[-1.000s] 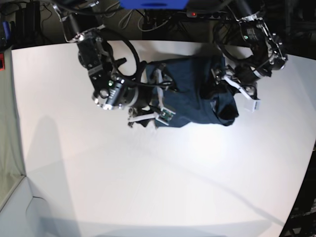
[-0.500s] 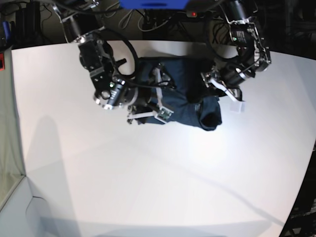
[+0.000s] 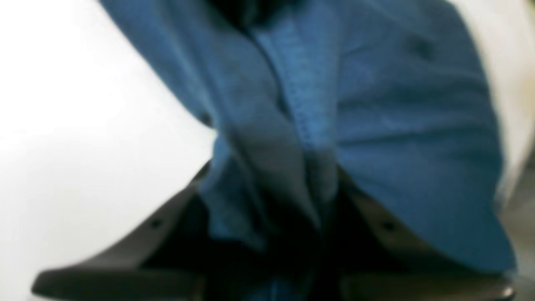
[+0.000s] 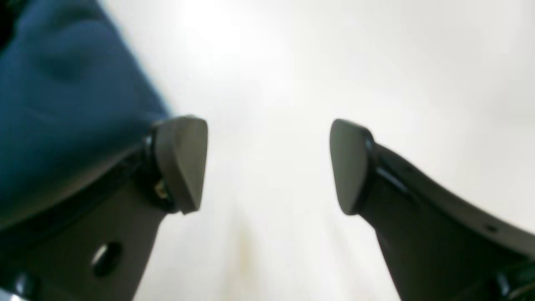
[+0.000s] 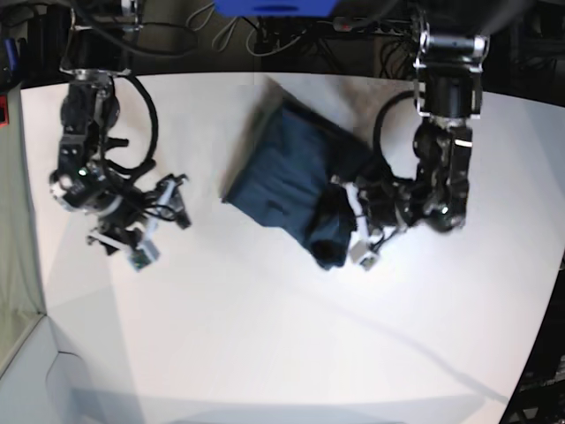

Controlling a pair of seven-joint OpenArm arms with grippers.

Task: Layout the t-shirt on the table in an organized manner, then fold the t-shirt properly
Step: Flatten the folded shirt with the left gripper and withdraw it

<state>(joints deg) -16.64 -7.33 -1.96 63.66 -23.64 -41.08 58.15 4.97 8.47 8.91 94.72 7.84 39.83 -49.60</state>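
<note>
The dark navy t-shirt [image 5: 282, 168] lies crumpled on the white table [image 5: 265, 336], at the far middle, with a fold bunched toward its near right corner. My left gripper [image 5: 349, 231] is shut on that bunched fold. In the left wrist view, blue cloth [image 3: 397, 125] is pinched between the two dark fingers of the left gripper [image 3: 322, 209]. My right gripper [image 5: 159, 225] stands open over bare table, well left of the shirt. In the right wrist view, the right gripper [image 4: 267, 167] holds nothing, and blue cloth [image 4: 54, 104] shows beyond its left finger [image 4: 182, 163].
Dark cables and equipment lie beyond the table's far edge, with a blue object [image 5: 274, 7] at top centre. The table's curved edge [image 5: 552, 291] runs down the right side. A small red item [image 5: 3, 110] sits at the far left.
The right arm has swung left, off the shirt. The left arm has come forward and closed on the shirt's right side; the shirt has turned and bunched there.
</note>
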